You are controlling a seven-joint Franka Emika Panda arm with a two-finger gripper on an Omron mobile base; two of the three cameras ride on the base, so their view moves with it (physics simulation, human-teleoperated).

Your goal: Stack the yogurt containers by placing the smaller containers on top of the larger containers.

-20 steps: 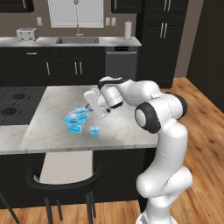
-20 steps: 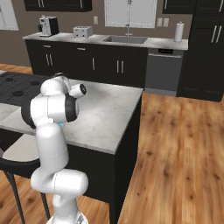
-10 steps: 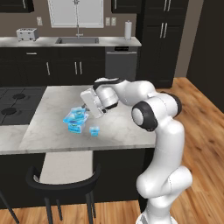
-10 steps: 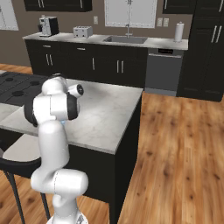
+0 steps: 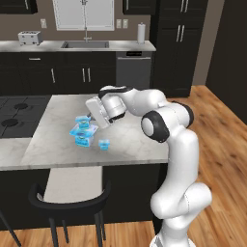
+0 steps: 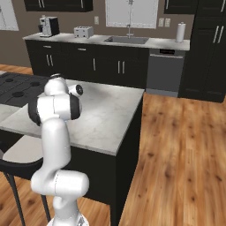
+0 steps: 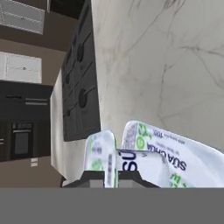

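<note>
The gripper [image 5: 89, 117] has swung left and now hangs over the stacked cups [image 5: 82, 131]; the tiny cup [image 5: 103, 144] waits beside. The gripper holds the medium cup.

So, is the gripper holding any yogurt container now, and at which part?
Yes, the medium container, by its top edge. The gripper is right at the medium container, which sits above the large container.

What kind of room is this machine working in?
A home kitchen, computer-rendered by the look of it. A sink sits under a window in the back counter, with a toaster nearby. A dark cooktop adjoins the marble island where the arm works over blue yogurt cups.
</note>
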